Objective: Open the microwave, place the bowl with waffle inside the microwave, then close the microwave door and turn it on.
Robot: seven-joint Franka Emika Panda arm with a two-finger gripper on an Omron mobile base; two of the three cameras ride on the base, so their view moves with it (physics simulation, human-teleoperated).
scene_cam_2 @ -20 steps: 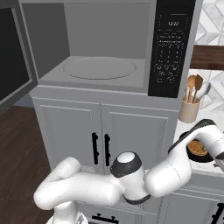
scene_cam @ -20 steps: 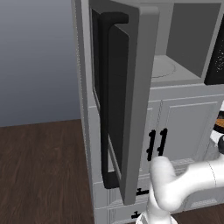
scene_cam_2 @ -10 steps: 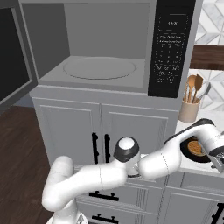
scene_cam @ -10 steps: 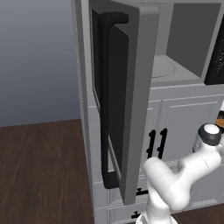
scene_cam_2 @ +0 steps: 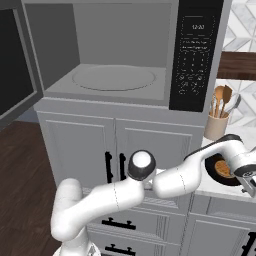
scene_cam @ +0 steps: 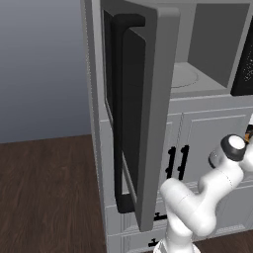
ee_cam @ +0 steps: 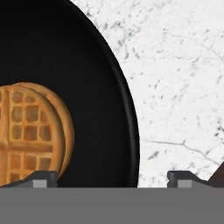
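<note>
The microwave [scene_cam_2: 125,55] stands open, its grey cavity and round turntable [scene_cam_2: 114,78] bare. The microwave door [scene_cam: 146,108] is swung out wide, with its black bar handle [scene_cam: 118,113] facing the left base view. On the marble counter to the right lies the black bowl [scene_cam_2: 216,172] with the waffle [scene_cam_2: 223,169] in it. My gripper [scene_cam_2: 250,185] hangs open just above the bowl's right side. Close up, the bowl [ee_cam: 87,87] and waffle [ee_cam: 30,131] lie under the gripper [ee_cam: 113,179], and the bowl's rim runs between the two fingertips [ee_cam: 41,178]. Nothing is held.
A beige holder with wooden spoons [scene_cam_2: 217,122] stands on the counter just behind the bowl. White cabinet doors with black handles [scene_cam_2: 115,167] sit below the microwave. The control strip [scene_cam_2: 192,55] is on the microwave's right side. Marble counter [ee_cam: 175,65] lies right of the bowl.
The arm has folded up a little and the hand has come down over the bowl's right edge. The jaws have stayed open and the microwave door has not moved.
</note>
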